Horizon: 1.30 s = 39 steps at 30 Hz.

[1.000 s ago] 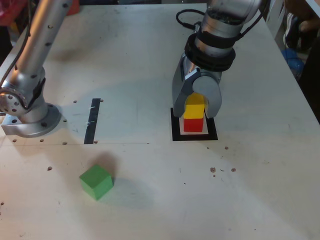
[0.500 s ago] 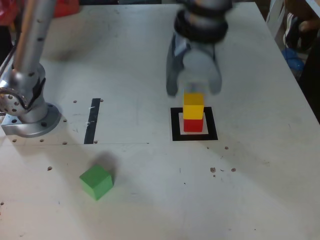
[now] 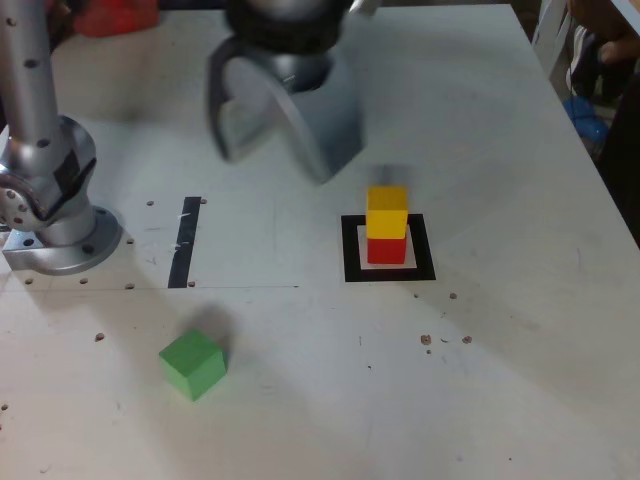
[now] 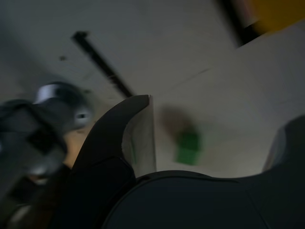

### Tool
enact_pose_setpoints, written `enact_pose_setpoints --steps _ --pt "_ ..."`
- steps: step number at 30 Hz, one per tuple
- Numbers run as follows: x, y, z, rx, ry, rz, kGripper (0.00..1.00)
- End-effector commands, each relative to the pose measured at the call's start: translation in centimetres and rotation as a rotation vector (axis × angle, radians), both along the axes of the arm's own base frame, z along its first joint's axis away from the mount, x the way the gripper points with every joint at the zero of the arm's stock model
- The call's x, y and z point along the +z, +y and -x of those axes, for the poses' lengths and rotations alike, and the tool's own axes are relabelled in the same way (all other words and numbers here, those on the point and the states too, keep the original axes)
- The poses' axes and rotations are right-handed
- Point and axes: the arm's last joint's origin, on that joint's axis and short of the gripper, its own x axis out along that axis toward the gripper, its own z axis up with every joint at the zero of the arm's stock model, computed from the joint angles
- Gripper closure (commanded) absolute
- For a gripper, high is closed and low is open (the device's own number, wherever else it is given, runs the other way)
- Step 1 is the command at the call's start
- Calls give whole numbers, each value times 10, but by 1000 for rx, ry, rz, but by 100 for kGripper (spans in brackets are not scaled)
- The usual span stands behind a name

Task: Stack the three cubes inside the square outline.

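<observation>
A yellow cube sits on top of a red cube inside the square outline. The green cube lies alone on the table near the front, toward the exterior view's left. My gripper hangs open and empty above the table, up and to the left of the stack in the exterior view, blurred by motion. In the wrist view the gripper shows spread fingers, with the green cube on the table between them and a corner of the yellow cube at the edge.
A straight black tape strip lies between the arm's base and the outline. A person's sleeve shows past the table's edge at the exterior view's right. A red object sits at the back left.
The gripper opened and let go of the yellow cube, which stays on the red cube. It then rose and swung toward the exterior view's left.
</observation>
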Motion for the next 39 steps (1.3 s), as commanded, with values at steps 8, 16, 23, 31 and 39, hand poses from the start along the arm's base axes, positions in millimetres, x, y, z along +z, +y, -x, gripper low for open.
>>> enact_pose_setpoints --steps 8,16,23,31,39 --pt "-15 -13 51 -165 36 -57 0" --pt "-35 -16 75 -198 58 -30 0" --pt "-44 -39 90 -278 16 52 0" --pt "-57 -84 102 -247 38 68 5" --pt "-70 -115 94 -92 31 85 8"
